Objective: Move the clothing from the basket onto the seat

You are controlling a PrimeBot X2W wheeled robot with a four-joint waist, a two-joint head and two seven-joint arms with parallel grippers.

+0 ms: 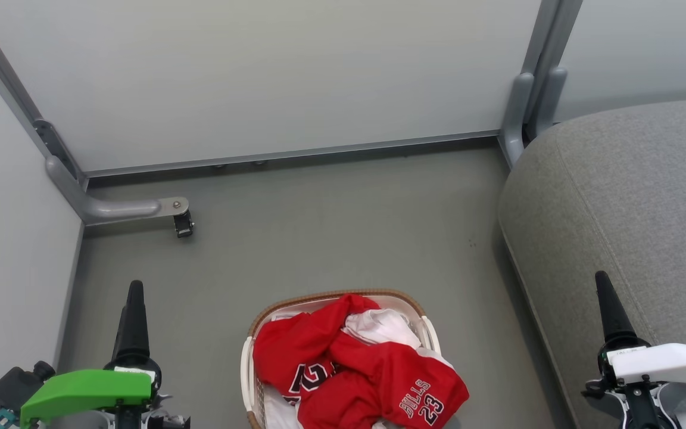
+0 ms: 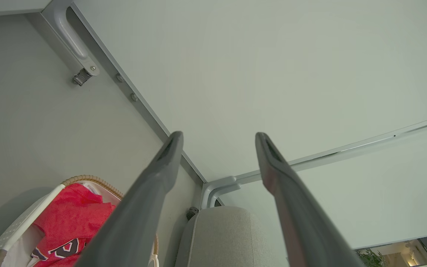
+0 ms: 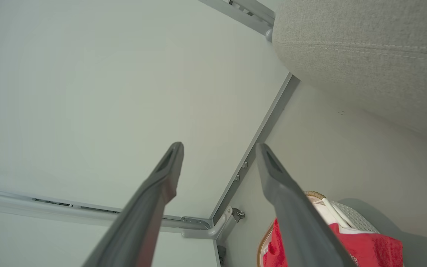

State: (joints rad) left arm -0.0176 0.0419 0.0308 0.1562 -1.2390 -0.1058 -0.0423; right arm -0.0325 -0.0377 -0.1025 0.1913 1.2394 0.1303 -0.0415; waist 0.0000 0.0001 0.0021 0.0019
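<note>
The red clothing (image 1: 355,369) with "BULLS 23" lettering is heaped in the white basket (image 1: 248,369) with a brown woven rim, on the floor at the bottom middle of the head view. The grey seat (image 1: 629,196) fills the right side. My left gripper (image 1: 134,286) hangs at the lower left, apart from the basket. My right gripper (image 1: 602,277) hangs at the lower right, over the seat's edge. Both stand open and hold nothing: left gripper (image 2: 219,137), right gripper (image 3: 219,146). The clothing (image 2: 72,226) and basket (image 2: 17,226) lie low left of my left fingers; clothing (image 3: 369,248) and seat (image 3: 365,48) appear past my right fingers.
Pale partition panels (image 1: 259,77) wall in the grey floor (image 1: 331,226) at the back and left. A grey metal foot with a small caster (image 1: 183,225) juts out at the back left. Another panel post (image 1: 521,107) stands beside the seat's far corner.
</note>
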